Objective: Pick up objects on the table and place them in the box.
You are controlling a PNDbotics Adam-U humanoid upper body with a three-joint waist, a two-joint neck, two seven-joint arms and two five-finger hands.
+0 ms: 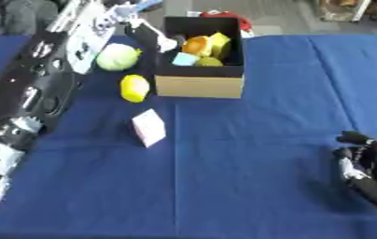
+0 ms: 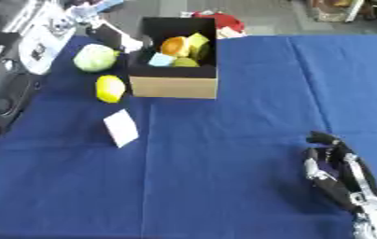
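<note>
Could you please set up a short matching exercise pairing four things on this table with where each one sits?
Things:
1. orange ball
2. lemon
3. pink box
4. right hand

Places:
A. on the cloth, nearest of the loose things to the camera
B. lower right, resting on the cloth
C. inside the cardboard box
D. just left of the cardboard box's front

Pairs: 1-C, 2-D, 3-A, 4-B

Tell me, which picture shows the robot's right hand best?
The right eye view. There the right hand shows whole, with its wrist below it, above the blue cloth. In the left eye view the same hand sits at the picture's right edge, partly cut off.
</note>
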